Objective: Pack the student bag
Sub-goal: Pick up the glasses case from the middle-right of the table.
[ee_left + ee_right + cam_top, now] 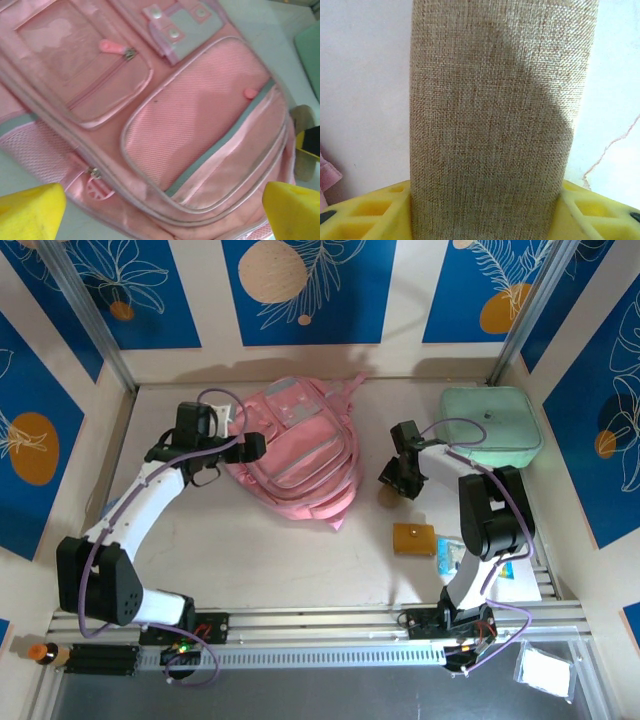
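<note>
My left claw [248, 448] hung released, its yellow fingers [30, 212] spread wide over the front of the student bag [295, 455], a large soft pink fabric backpack with grey-trimmed pockets. The bag lay flat on the pale table [300, 560], towards the back and a little left of the middle, front side up. From my left wrist I looked down on its ribbed lower pocket [200, 120] and a pink zipper pull [114, 47] on the smaller pocket beside it. My right claw [397, 480] was to the right of the bag, apart from it, clenched on a tan woven-cloth pouch [495, 115]; the coarse fabric stood between my yellow fingers [365, 210] and lay against both of them. Behind that arm, by the back right corner, sat a mint-green rounded square case [490, 425]. Nearer the arm's base lay a small mustard-orange rectangular pouch [413, 538], with a blue-and-white packet [450, 555] just beside it.
</note>
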`<state>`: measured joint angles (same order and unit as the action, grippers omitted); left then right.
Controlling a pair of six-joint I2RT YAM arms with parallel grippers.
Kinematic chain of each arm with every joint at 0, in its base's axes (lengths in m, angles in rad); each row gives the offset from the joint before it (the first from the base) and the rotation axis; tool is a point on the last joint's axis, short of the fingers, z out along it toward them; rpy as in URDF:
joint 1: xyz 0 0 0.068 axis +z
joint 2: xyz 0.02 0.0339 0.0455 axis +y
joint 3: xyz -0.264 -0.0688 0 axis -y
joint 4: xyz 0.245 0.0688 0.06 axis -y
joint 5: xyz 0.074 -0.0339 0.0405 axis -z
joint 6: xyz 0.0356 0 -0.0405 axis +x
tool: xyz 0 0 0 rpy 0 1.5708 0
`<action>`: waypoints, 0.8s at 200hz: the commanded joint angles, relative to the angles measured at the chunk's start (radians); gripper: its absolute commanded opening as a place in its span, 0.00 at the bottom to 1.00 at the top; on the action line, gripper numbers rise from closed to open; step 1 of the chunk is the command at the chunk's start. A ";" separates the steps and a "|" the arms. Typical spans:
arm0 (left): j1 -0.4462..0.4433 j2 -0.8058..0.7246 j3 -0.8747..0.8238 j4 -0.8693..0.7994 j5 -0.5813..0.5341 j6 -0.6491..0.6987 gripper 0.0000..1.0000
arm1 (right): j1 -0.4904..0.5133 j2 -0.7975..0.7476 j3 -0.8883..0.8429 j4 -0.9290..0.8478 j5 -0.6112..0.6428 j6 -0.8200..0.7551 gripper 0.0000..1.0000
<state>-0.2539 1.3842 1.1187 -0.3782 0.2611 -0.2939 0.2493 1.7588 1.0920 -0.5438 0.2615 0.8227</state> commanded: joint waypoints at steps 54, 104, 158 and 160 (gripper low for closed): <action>-0.310 0.223 0.162 -0.122 -0.126 0.280 0.77 | 0.006 -0.188 -0.097 0.125 -0.076 0.005 0.44; -0.372 0.421 0.315 -0.218 -0.227 0.368 0.60 | -0.003 -0.293 -0.156 0.183 -0.115 0.008 0.44; -0.425 0.575 0.451 -0.315 -0.366 0.464 0.51 | -0.007 -0.311 -0.172 0.197 -0.144 0.031 0.44; -0.428 0.579 0.454 -0.317 -0.372 0.467 0.51 | -0.007 -0.311 -0.171 0.198 -0.145 0.031 0.44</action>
<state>-0.6437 1.9091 1.5101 -0.6178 -0.0002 0.0940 0.2462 1.4757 0.9287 -0.3676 0.1509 0.8379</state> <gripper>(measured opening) 0.509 0.562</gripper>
